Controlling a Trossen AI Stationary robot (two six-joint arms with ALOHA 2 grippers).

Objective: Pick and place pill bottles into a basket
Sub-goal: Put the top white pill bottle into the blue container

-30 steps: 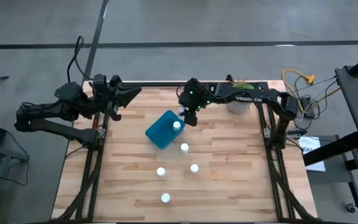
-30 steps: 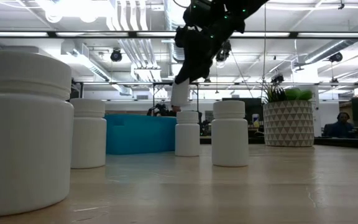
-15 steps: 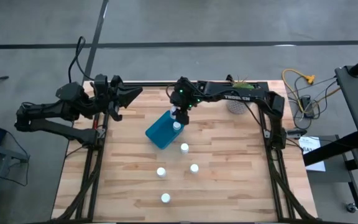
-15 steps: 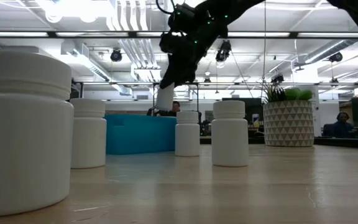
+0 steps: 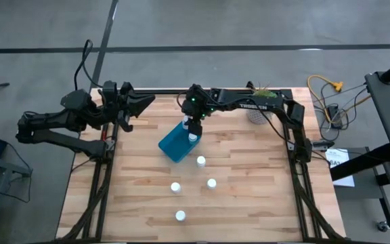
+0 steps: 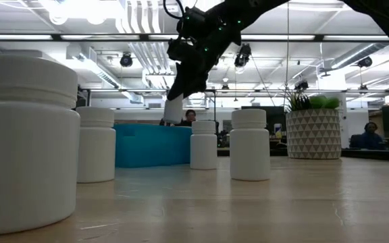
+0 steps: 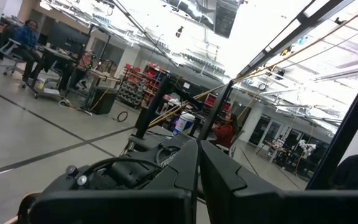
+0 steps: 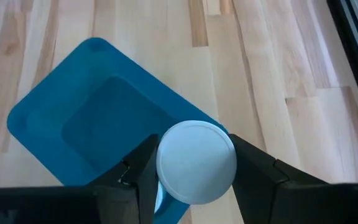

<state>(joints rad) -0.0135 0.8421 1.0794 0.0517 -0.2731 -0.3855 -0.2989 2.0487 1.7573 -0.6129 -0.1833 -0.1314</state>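
My right gripper (image 5: pixel 193 129) is shut on a white pill bottle (image 8: pixel 196 163) over the far right corner of the teal basket (image 5: pixel 177 144). In the low view the bottle (image 6: pixel 174 111) hangs just above the basket's rim (image 6: pixel 150 127). Another white pill bottle stands inside the basket, at its right end. Several other bottles stand upright on the table nearer the front: (image 5: pixel 201 160), (image 5: pixel 212 183), (image 5: pixel 175 187), (image 5: pixel 180 215). My left gripper (image 7: pixel 199 180) is shut and empty at the table's far left corner (image 5: pixel 131 105). My right gripper pinches the bottle between its two fingers (image 8: pixel 143 171), one on each side of the round cap (image 8: pixel 196 163). The fingers come from above, pointing down. The bottle hangs below them, slightly tilted (image 6: pixel 174 111), lifted clear of the table and the basket.
A white patterned pot with a green plant (image 5: pixel 259 112) stands at the far right of the table; it also shows in the low view (image 6: pixel 314 133). The standing bottles are the large shapes in the low view (image 6: pixel 29 142), (image 6: pixel 250 145). Bare wood lies at the near left (image 5: pixel 114 196).
My right gripper has carried the bottle toward the table's left edge, from beside the basket's right side to over its far right corner. The bottle stays lifted and held.
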